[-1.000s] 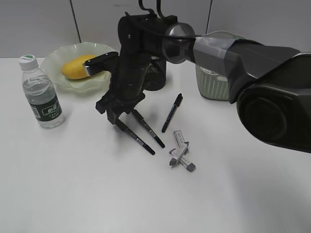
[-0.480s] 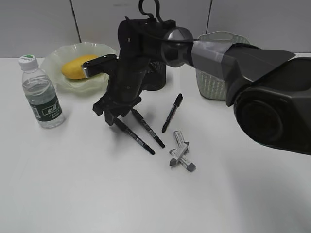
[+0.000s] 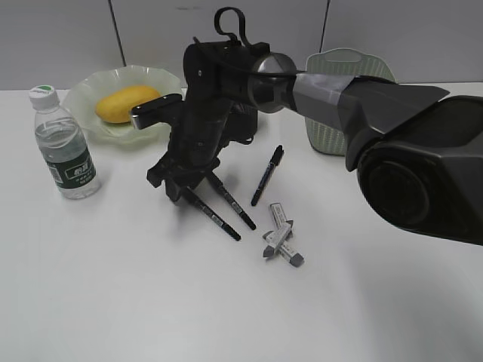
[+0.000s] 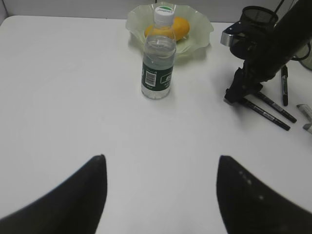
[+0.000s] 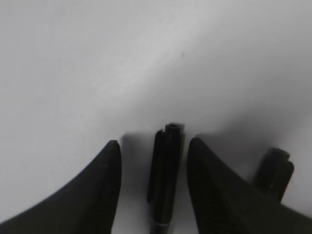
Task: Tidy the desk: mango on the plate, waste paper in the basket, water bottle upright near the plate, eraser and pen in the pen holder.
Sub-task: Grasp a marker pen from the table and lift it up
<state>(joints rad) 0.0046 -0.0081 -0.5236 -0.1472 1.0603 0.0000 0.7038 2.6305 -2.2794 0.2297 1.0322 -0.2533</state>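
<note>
The right gripper (image 3: 183,188) is down on the worktop (image 3: 113,302) in front of the pen holder (image 3: 243,121), its jaws set either side of a black pen (image 5: 165,165) lying flat. A narrow gap shows on each side, so the jaws are not clamped on it. A 2nd pen (image 3: 230,202) lies just right of the first and a 3rd (image 3: 267,175) lies nearer the basket (image 3: 332,98). 2 erasers (image 3: 281,243) lie crossed in front of the pens.

Left of the pen holder, the mango (image 3: 124,103) sits in the plate (image 3: 83,98). The water bottle (image 3: 64,143) stands upright just beside the plate, its dark green label carrying white writing too small to read.

The left gripper (image 4: 161,195) hovers over bare worktop with jaws wide and empty.
</note>
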